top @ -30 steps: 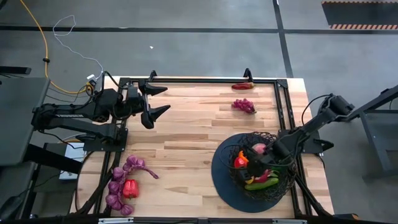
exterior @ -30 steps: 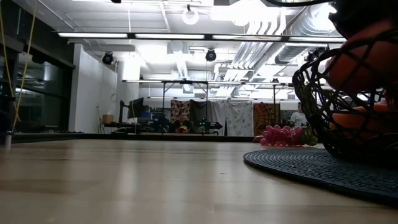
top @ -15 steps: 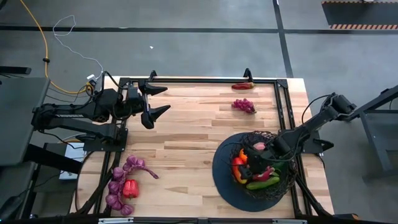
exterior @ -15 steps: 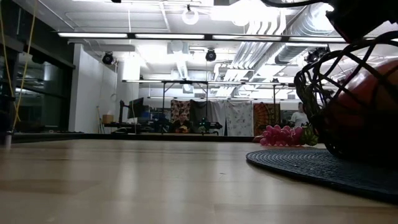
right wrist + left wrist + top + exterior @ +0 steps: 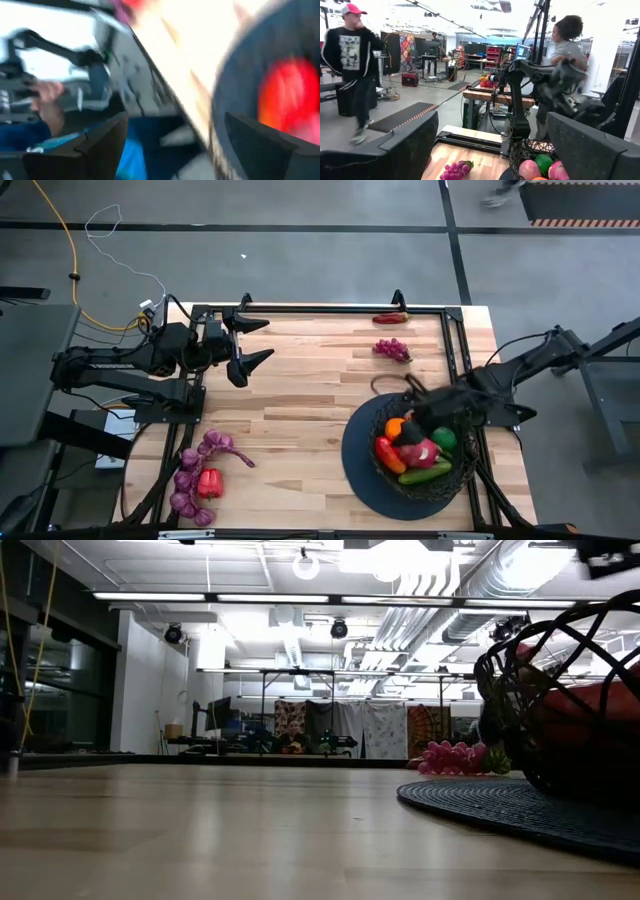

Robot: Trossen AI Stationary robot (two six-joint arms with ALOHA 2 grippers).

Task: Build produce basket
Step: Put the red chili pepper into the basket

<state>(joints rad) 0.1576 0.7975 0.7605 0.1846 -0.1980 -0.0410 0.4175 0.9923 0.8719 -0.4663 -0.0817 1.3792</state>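
From above, the basket [image 5: 412,448] sits on its dark disc [image 5: 360,470] near the table's [image 5: 300,400] right front corner, holding an orange [image 5: 395,427], a green ball [image 5: 445,439], a pink dragon fruit [image 5: 420,450], a red pepper [image 5: 386,453] and a cucumber [image 5: 424,474]. The low view shows only the mesh wall [image 5: 560,710] and disc edge [image 5: 500,810], with reddish fruit dim behind the wires; it also shows grapes [image 5: 450,757] beyond the disc. The left wrist view sees the basket's far side, with fruit tops [image 5: 540,167] and the right arm rising behind them.

The right gripper [image 5: 418,402] hangs over the basket's back rim; its fingers look parted, holding nothing, though the right wrist view is too blurred to confirm. The left gripper [image 5: 250,342] waits well left of the basket at the table's back-left corner, jaws spread wide and empty.

Behind the basket lie the small grape bunch [image 5: 392,349] and, at the back edge, a red pepper [image 5: 390,318]. Far left of the basket, at the front-left corner, lie a long purple bunch [image 5: 195,475] and another red pepper [image 5: 209,482]. The wood between the basket and these is bare. Two people [image 5: 355,65] show in the room beyond.
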